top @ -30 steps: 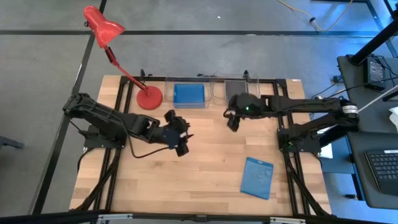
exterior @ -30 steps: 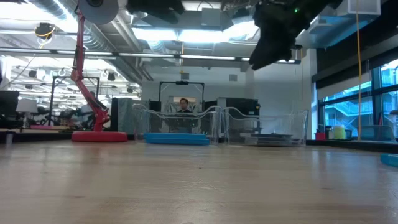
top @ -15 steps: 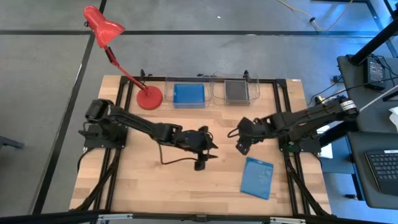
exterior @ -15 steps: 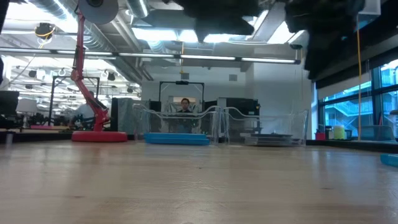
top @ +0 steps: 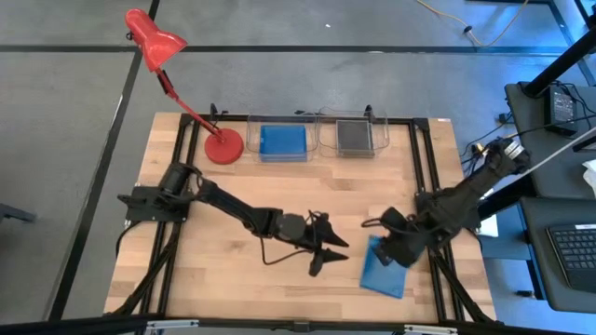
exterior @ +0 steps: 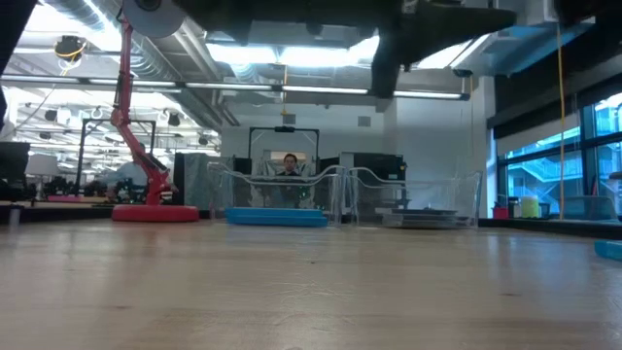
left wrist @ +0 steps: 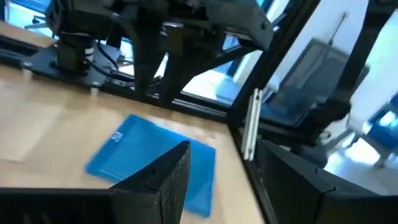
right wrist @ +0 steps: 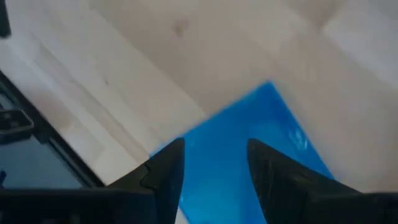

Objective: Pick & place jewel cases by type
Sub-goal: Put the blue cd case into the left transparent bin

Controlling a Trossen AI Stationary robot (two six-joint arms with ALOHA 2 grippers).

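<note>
One solid blue jewel case (top: 385,270) lies flat on the wooden table near its right, near corner; it also shows in the left wrist view (left wrist: 149,163) and the right wrist view (right wrist: 249,146). My right gripper (top: 386,247) (right wrist: 214,167) hangs open above the case's far edge, touching nothing. My left gripper (top: 328,257) (left wrist: 227,180) is open, just to the left of the case and pointing at it. Another blue case (top: 282,140) and a grey case (top: 354,136) lie in trays at the far edge.
Two clear open-topped trays (top: 317,126) stand side by side at the table's far edge. A red desk lamp has its base (top: 223,146) left of them. The black table frame (top: 430,186) runs along the right side. Bare wood lies across the table's middle and left.
My right gripper has left the far tray with the grey case and swung toward the near edge, ending over the blue case. My left gripper has reached from the table's middle toward the right and near edge, closing in on the same case. The case has not moved.
</note>
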